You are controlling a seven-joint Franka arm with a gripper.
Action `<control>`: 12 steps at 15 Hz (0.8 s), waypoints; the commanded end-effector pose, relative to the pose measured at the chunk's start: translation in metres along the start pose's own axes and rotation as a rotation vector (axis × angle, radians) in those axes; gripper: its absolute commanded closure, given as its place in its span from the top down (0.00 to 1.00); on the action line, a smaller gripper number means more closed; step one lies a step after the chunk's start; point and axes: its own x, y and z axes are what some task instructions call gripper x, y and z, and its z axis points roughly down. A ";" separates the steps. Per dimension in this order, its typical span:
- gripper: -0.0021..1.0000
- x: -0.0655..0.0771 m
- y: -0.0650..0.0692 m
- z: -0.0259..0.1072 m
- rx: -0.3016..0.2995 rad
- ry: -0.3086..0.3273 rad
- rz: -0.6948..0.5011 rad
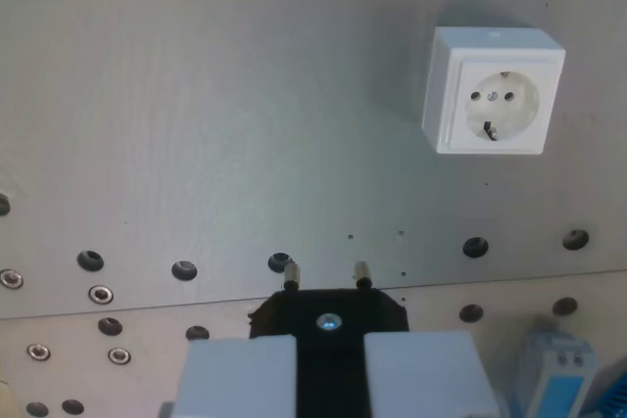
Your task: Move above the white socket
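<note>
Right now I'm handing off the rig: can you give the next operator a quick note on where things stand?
Hand: shut on the black plug, whose two pins point forward.
White socket: on the board at the wrist view's upper right, face up, nothing plugged in.
Done: plug is in the hand.
Left: the plug is well off to the wrist view's left and below the socket; shift over until the pins sit above it.

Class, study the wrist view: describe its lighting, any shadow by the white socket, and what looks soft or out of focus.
Wrist view: even, diffuse light, no harsh glare; the white socket is fairly sharp and casts a soft shadow to its left on the board; the gripper holding the black plug looks blurred at the bottom edge.
</note>
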 end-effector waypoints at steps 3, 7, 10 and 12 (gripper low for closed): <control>0.00 -0.003 0.012 0.019 -0.005 0.089 -0.012; 0.00 -0.005 0.020 0.033 -0.009 0.100 -0.011; 0.00 -0.007 0.028 0.045 -0.009 0.100 -0.010; 0.00 -0.008 0.033 0.054 -0.011 0.100 -0.008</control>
